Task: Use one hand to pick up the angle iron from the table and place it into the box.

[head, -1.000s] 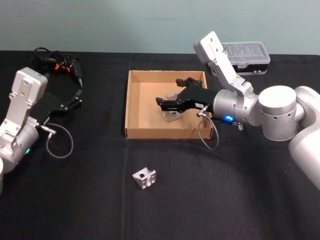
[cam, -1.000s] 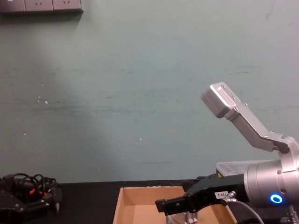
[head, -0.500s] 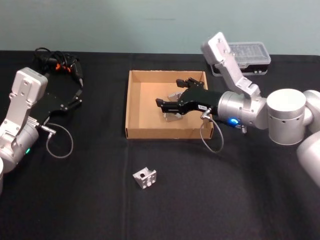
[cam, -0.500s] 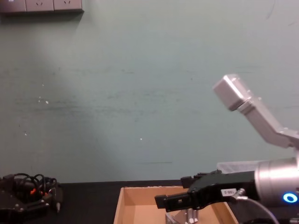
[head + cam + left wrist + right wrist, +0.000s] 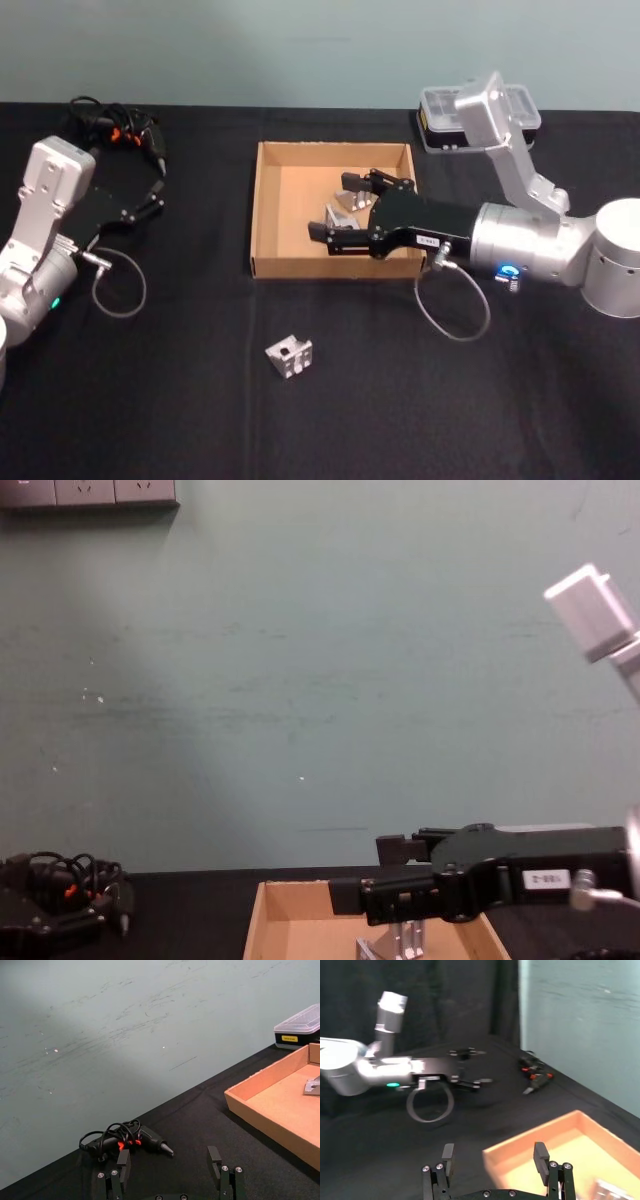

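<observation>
While right gripper gapes over box, angle iron inside, left gripper parked

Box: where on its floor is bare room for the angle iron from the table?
Bare: the box floor's left part, between the left wall and the metal part. Crowded: the right part, where the metal part lies and the open right hand hangs above it. The left hand is parked far left.
</observation>
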